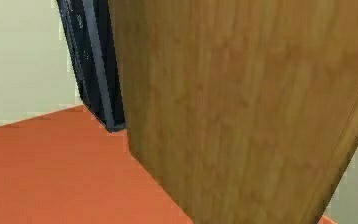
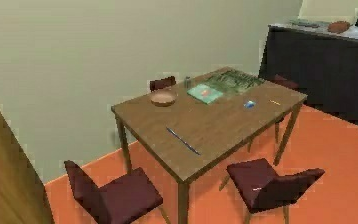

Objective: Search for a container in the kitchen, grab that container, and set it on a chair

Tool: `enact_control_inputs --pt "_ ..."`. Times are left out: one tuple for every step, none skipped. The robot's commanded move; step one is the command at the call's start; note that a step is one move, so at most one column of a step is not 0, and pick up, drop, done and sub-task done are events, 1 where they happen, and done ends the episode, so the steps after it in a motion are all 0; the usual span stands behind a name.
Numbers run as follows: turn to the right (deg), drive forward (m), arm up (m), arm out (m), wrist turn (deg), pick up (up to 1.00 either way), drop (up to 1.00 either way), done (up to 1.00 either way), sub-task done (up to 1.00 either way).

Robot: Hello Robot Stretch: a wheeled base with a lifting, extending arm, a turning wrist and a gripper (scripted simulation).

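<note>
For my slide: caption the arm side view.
Wooden table holding a bowl, dark red chairs around it.

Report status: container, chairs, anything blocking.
Brown bowl on wooden table, far edge. Dark red chairs around it. Wooden panel close ahead in forward view.

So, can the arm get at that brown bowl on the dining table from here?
Probably not yet. The bowl sits near the far edge of the table, and two dark red chairs stand along the near side, so the robot likely needs to drive closer first.
</note>
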Motion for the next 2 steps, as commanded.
enact_control_inputs --pt "45.0 0.00 0.00 0.00 0.0 0.00 0.00 0.00 0.00" --pt "45.0 0.00 0.00 0.00 0.0 0.00 0.00 0.00 0.00"
